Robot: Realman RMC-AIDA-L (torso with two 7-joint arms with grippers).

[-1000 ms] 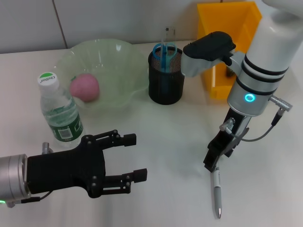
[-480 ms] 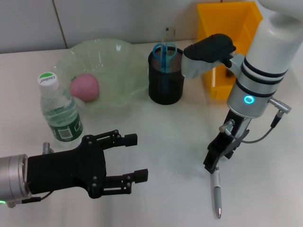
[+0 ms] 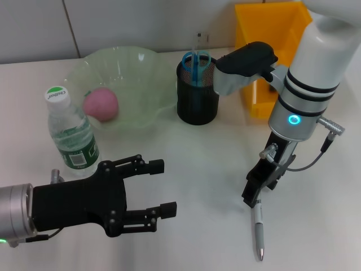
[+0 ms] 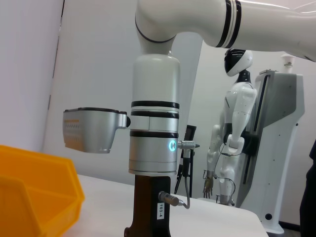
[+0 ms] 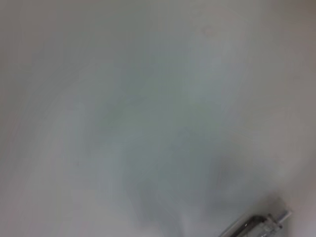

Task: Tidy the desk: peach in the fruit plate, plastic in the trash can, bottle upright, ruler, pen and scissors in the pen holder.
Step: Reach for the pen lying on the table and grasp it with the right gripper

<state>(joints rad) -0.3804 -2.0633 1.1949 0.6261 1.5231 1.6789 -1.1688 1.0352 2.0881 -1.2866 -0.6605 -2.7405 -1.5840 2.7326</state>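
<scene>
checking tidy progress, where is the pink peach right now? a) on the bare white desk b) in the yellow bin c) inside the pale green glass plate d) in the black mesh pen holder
c: the pink peach rests inside the pale green glass fruit plate, beside the upright clear plastic bottle.

Pink peach (image 3: 101,104), yellow bin (image 3: 271,53)

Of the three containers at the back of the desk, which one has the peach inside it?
The pale green fruit plate, the leftmost container, holds the pink peach. The black mesh pen holder holds blue scissors; the yellow bin stands farthest right.
</scene>
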